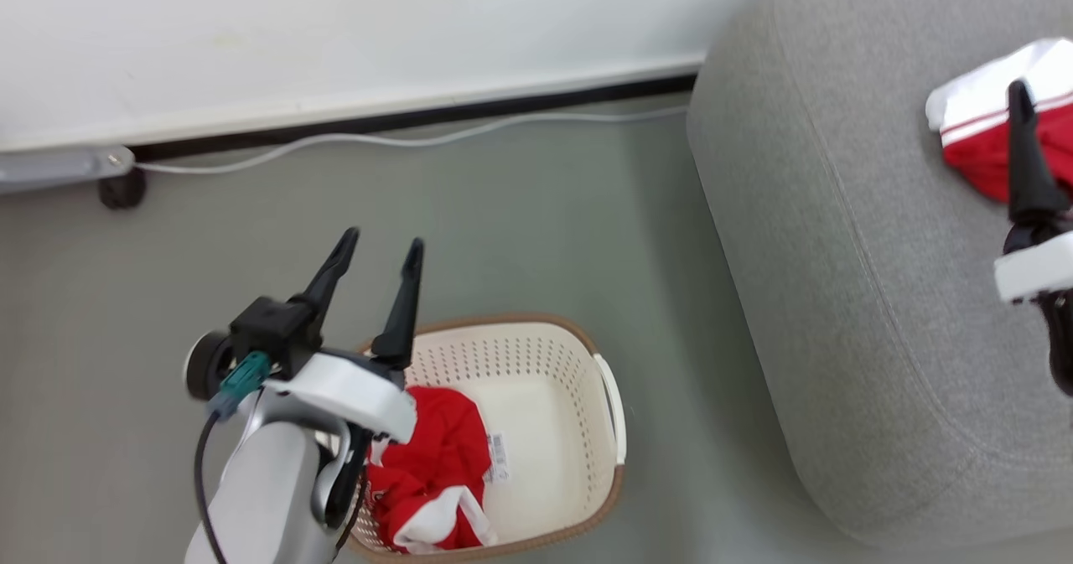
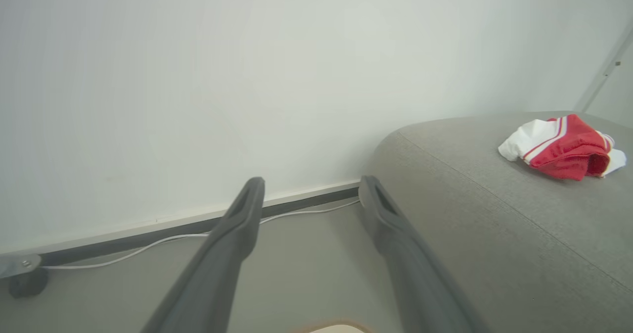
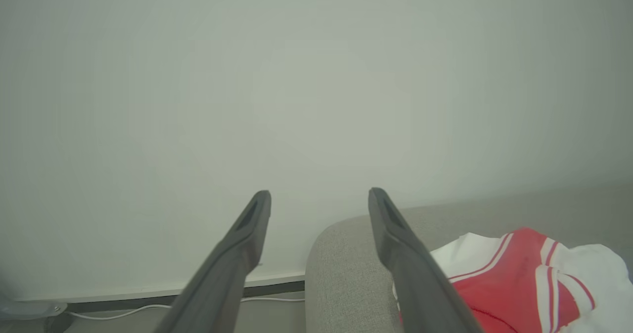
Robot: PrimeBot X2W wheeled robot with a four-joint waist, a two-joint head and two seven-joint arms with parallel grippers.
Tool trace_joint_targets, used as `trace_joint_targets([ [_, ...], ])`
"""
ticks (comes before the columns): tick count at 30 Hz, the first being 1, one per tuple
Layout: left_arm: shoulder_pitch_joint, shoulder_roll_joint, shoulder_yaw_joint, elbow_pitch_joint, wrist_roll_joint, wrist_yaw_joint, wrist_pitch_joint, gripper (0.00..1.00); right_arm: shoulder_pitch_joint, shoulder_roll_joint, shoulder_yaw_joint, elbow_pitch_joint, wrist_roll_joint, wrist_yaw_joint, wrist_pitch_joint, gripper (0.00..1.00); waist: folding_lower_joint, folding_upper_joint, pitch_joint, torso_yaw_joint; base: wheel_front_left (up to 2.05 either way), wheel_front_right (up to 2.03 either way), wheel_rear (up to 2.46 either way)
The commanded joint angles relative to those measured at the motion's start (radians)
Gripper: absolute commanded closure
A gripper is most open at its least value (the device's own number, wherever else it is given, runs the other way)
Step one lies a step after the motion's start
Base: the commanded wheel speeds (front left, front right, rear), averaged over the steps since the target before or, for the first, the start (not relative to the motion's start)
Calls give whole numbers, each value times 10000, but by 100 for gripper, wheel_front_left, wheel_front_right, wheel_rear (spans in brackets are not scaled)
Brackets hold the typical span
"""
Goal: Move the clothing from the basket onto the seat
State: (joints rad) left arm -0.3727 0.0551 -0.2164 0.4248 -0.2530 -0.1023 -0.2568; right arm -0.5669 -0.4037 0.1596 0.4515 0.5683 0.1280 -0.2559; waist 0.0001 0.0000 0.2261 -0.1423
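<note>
One red-and-white garment point(image 1: 436, 455) lies bunched in the basket point(image 1: 520, 354), against its left wall. The basket stands on the floor point(image 1: 520, 212), near the seat point(image 1: 838, 279) but apart from its rounded edge. A second garment point(image 1: 972, 128) lies crumpled on the seat, back from that edge. The left pincer point(image 1: 383, 241) hangs over the basket's left rim, fingers spread, empty. The right pincer point(image 3: 319, 194), above the seat by the second garment, gapes wide, gripping nothing

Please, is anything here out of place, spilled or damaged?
Nothing looks spilled or damaged. The basket stands upright on the floor with one red garment bunched inside; a second garment lies crumpled on the sofa. The only loose thing is a white cable trailing along the floor by the wall.
</note>
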Motion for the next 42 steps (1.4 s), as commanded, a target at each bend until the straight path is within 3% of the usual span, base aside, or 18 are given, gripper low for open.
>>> trace_joint_targets([
  [1,122,136,498,-319,101,130,-49,0,341,-92,179,-342,-95,27,-59,0,0,0,-571,350,0,0,0],
  [19,2826,32,3128,-1191,752,749,-49,0,3153,803,613,-1078,-766,27,-59,0,0,0,-2053,855,0,0,0],
  [32,3760,-44,3322,-1540,816,702,-49,0,3995,1287,656,-1120,-1213,27,-59,0,0,0,-2177,756,0,0,0],
  [42,3716,-48,2684,-1198,438,765,-49,0,3654,1311,550,-1373,-1264,27,-59,0,0,0,-1890,615,0,0,0],
])
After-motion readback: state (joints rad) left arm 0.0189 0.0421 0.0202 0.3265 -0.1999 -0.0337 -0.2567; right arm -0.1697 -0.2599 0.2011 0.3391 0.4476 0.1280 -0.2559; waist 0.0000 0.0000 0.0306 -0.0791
